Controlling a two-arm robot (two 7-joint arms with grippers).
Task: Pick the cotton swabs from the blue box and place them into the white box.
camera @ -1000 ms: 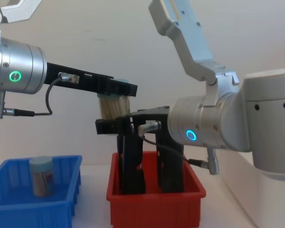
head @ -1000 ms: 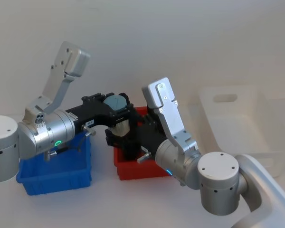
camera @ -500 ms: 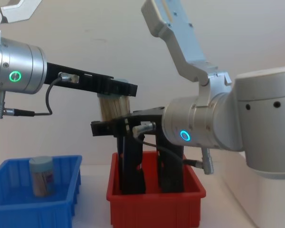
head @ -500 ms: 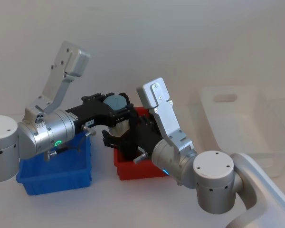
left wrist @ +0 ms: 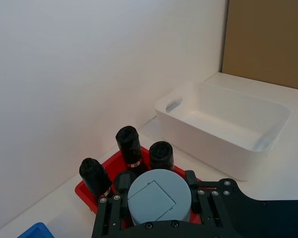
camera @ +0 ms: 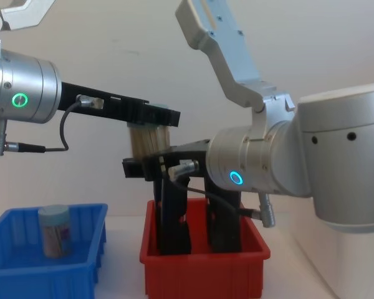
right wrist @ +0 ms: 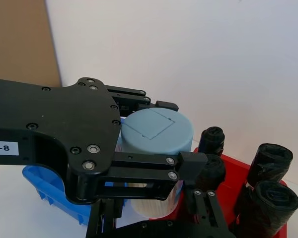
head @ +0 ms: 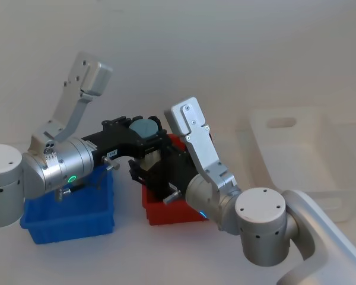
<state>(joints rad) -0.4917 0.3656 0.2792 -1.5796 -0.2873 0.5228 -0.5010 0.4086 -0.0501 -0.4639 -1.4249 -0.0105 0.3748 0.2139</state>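
Head view: the left gripper (head: 143, 138) is pinched on the upper part of a cotton swab tub (head: 145, 127), holding it in the air above the left rim of the red bin (head: 172, 215). The right gripper (head: 147, 170) sits just beneath it. The blue box (head: 71, 224) lies just left of the red bin and the white box (head: 311, 122) is well off to its right. If the left gripper lets go before the right has a firm hold, I judge the tub would drop into the red bin, which is the wrong bin. The right arm covers much of the red bin here.

Left wrist view: the pale blue lid sits between the fingers, with the black upright objects (left wrist: 129, 146) standing in the red bin below. The lid hides the tub's own body.

Right wrist view: the right gripper's fingers are spread on either side of the tub's lower body. They are close, but whether they touch it I cannot tell. The two grippers are stacked tightly, so closing could bump the left fingers. It could also squeeze off-centre and tilt the tub. The black objects stand just beside one finger.

Chest view: the tub hangs upright above the red bin's left part. A second tub (camera: 54, 232) stands in the blue box. The right gripper covers the held tub's base, so how deep its hold would be is unclear (a shallow one could slip on the way to the white box).
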